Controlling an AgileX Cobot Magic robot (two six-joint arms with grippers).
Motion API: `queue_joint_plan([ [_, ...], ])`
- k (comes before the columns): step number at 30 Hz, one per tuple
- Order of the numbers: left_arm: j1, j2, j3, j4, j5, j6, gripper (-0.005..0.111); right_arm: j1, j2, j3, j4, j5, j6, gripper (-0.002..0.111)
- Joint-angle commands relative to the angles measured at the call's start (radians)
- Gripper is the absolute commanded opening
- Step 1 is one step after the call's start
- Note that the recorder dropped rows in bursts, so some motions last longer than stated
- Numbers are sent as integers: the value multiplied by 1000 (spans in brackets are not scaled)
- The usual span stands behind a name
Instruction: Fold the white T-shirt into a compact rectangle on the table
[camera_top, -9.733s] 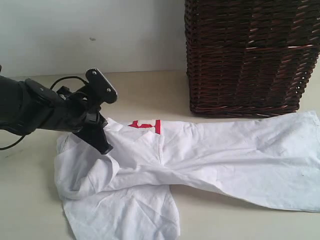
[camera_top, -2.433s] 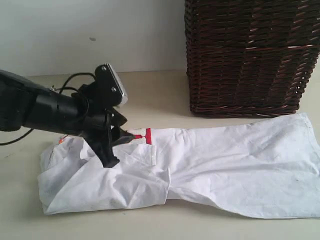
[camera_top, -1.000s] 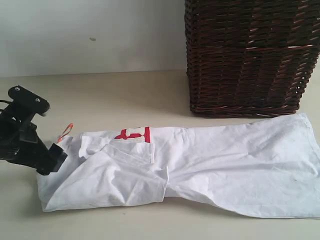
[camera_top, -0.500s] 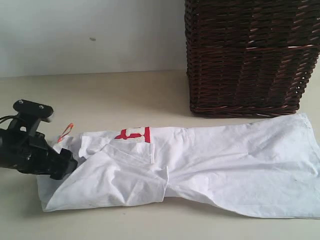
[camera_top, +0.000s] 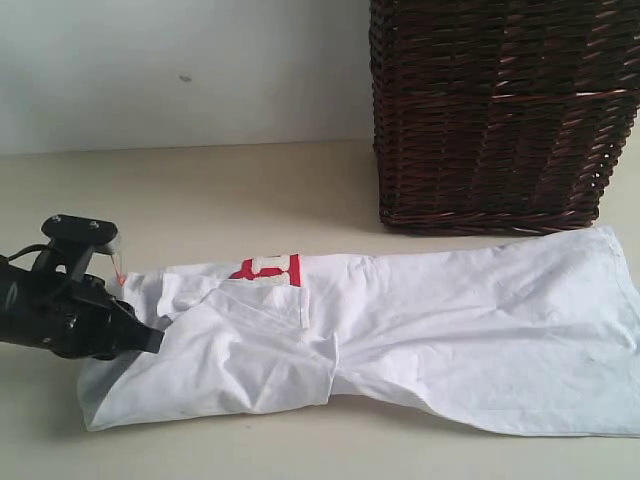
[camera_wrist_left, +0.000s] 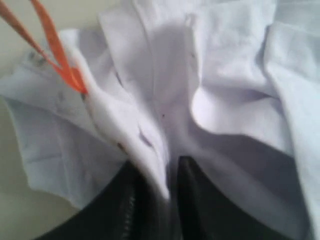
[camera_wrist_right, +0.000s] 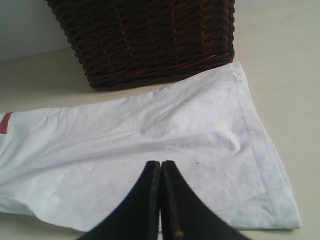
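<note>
The white T-shirt (camera_top: 430, 320) lies as a long band across the table (camera_top: 250, 190), its left part doubled over, with a patch of red-outlined lettering (camera_top: 268, 268) showing. My left gripper (camera_top: 150, 335) lies low at the shirt's left end. In the left wrist view a ridge of the T-shirt (camera_wrist_left: 225, 75) runs between the two black fingers, and the left gripper (camera_wrist_left: 167, 185) is closing on it. My right gripper (camera_wrist_right: 161, 165) is shut and empty, held up in front of the T-shirt (camera_wrist_right: 150, 130). It is out of the exterior view.
A tall dark brown wicker basket (camera_top: 500, 110) stands at the back right, right behind the shirt's upper edge; the right wrist view shows the basket (camera_wrist_right: 150, 35) too. An orange tag loop (camera_wrist_left: 55, 55) sticks out of the cloth by the left gripper.
The left arm pulled back off the folded shirt to the far left, then dropped low and pushed its fingers into the shirt's left end. The shirt's flap that hung toward the front is now folded in.
</note>
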Motion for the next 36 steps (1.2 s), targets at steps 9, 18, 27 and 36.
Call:
queue_joint_plan([
  [9,1,-61,-4,-10,-21,-5,0,1,-4,5,3,-3,-3,0],
  [18,1,-57,16,-10,-21,-7,0,1,-4,5,3,-3,-3,0],
  [27,1,-57,16,-35,79,-9,0,1,-4,5,3,-3,-3,0],
  [36,135,-116,46,-35,4,-9,0,1,-4,5,3,-3,-3,0],
])
